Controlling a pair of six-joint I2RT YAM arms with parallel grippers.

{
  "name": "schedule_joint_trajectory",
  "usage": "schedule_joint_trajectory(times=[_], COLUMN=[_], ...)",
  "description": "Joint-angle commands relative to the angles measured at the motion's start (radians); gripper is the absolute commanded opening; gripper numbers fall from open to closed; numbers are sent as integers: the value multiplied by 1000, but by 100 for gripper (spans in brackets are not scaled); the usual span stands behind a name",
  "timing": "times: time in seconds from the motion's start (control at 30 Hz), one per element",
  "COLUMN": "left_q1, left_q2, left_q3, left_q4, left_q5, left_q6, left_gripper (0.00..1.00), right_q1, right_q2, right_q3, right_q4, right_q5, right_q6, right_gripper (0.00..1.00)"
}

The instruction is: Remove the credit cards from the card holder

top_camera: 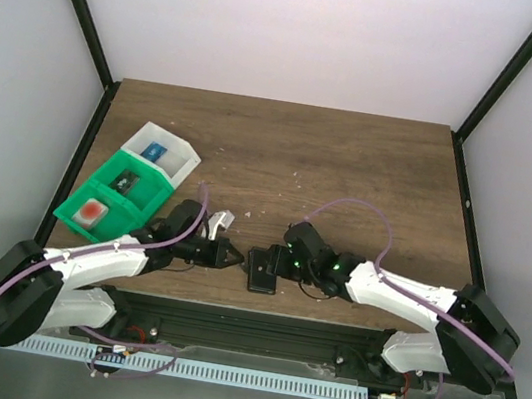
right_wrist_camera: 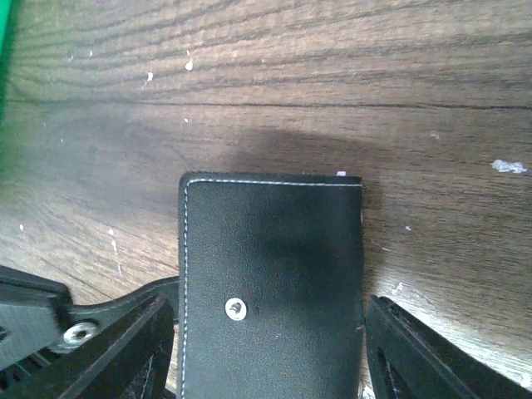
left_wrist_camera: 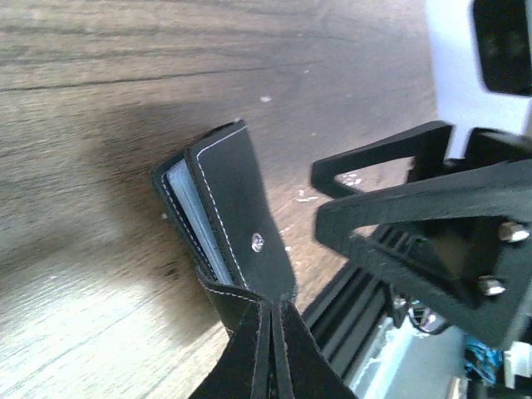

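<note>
The card holder [top_camera: 262,278] lies near the table's front edge, black with white stitching and a metal snap. In the left wrist view it [left_wrist_camera: 237,195] stands slightly open, with a grey-blue inner panel showing between the covers. My left gripper [top_camera: 238,256] [left_wrist_camera: 272,314] is shut on the edge of its cover flap. My right gripper [top_camera: 259,257] [right_wrist_camera: 270,303] is open over the holder [right_wrist_camera: 274,274], one finger on each side of it, close to its long edges. The credit cards are hidden inside.
A green bin [top_camera: 109,197] and a white bin [top_camera: 160,154] with small items stand at the back left. A small grey piece [top_camera: 220,221] lies just behind my left gripper. The black front rail [top_camera: 247,320] runs right below the holder.
</note>
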Motion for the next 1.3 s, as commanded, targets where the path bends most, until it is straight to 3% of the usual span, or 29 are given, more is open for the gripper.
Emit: schedule_joint_trajectory(times=[0.0,0.63,1.27], left_q1=[2,1,1], left_q2=[-38,-39,-44], left_q3=[-5,49,51], left_q4=[80,39,-30], left_q5=[51,51,4], left_q6=[-47,-29,6], left_gripper=[0,0,0], right_q1=[24,61,61], right_q2=[28,88,20], right_q3=[40,99,96], right_q4=[-25,-78,-221], right_q5=[-9,10,180], right_q6=[-1,-53,-43], right_gripper=[66,71,52])
